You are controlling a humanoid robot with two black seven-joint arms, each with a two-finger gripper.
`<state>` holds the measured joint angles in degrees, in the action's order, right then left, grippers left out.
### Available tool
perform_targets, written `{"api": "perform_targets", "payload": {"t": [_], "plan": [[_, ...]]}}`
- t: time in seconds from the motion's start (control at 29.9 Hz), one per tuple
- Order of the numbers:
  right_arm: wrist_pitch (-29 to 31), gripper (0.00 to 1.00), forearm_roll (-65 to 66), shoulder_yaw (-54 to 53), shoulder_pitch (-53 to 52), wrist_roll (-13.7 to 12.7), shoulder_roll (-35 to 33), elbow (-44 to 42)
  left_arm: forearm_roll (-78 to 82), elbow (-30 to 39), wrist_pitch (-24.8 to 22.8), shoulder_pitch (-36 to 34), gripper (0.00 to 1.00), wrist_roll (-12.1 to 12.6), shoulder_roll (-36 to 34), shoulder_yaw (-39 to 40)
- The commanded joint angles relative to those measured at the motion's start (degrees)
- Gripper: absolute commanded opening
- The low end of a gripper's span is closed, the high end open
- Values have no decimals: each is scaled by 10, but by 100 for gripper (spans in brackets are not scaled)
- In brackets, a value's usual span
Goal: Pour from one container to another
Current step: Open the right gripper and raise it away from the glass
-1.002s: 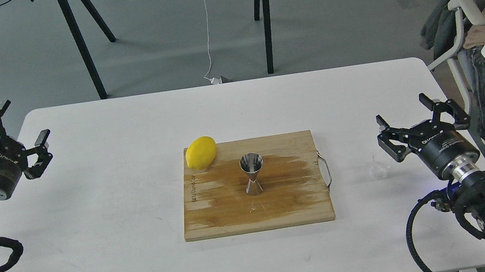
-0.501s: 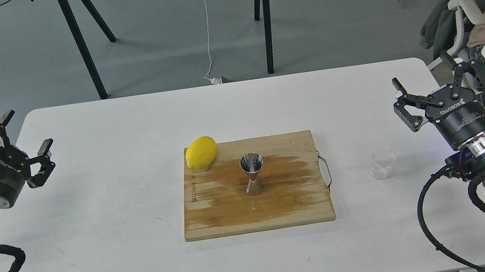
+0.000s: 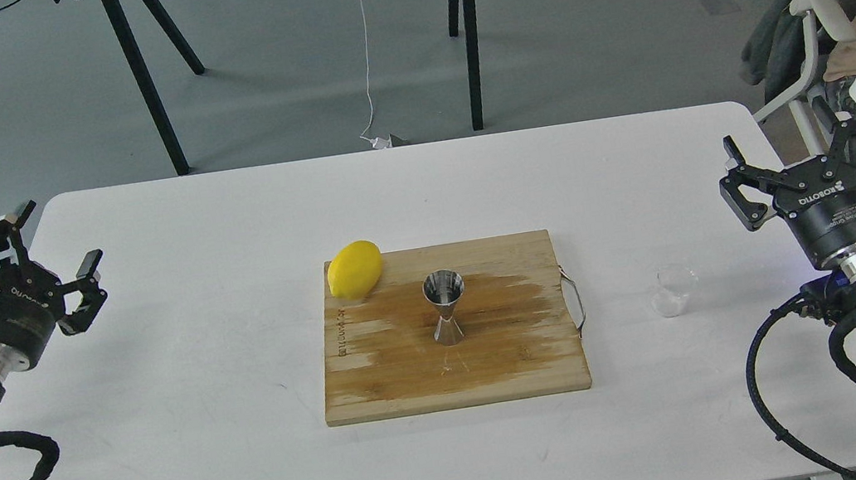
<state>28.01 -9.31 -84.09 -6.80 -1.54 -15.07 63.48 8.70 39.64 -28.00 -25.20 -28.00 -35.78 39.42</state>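
A white table (image 3: 208,405) carries a wooden board (image 3: 497,372) in its middle. The board has a dark wet-looking patch over much of its top and a small metal handle (image 3: 575,301) on its right edge. The jigger (image 3: 446,307) stands upright near the centre of the board, inside the dark patch, with its open cone facing up. A lemon (image 3: 355,269) lies at the far left corner of the board, partly over the edge.

The glass cup (image 3: 671,289) stands upright on the bare table to the right of the board, apart from the handle (it is clear and hard to see against the white top, so I cannot tell if there is liquid inside).

The left gripper (image 3: 52,247) hangs over the far left edge of the table, well apart from the board. Its fingers are spread apart and hold nothing. The right gripper (image 3: 802,158) is at the right edge of the table, a little farther and more to the right than the cup, not touching it. Its fingers are also spread wide with nothing between them.

Beyond the table, black legs (image 3: 147,87) of another stand rise from the grey floor.
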Motion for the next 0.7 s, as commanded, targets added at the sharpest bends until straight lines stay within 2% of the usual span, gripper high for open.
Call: {"api": "perform_targets", "payload": {"t": [0.0,0.37,0.47,0.5,0.67], "plan": [[0,99,0,5,-2,0,-1,3,-2,0,0,-1,99,0,0,1],[0,99,-2,-7,-1,7,1,-3,-2,-1,0,-2,99,0,0,-1],[0,99,-2,-7,-12,11,7,-48,-1,-2,0,-2,99,0,8,-2],[0,99,-2,-7,-20,17,8,-60,-1,-3,0,-2,99,0,11,-1],[0,99,-1,6,-35,79,8,-98,-2,-3,0,-2,99,0,13,0]]}}
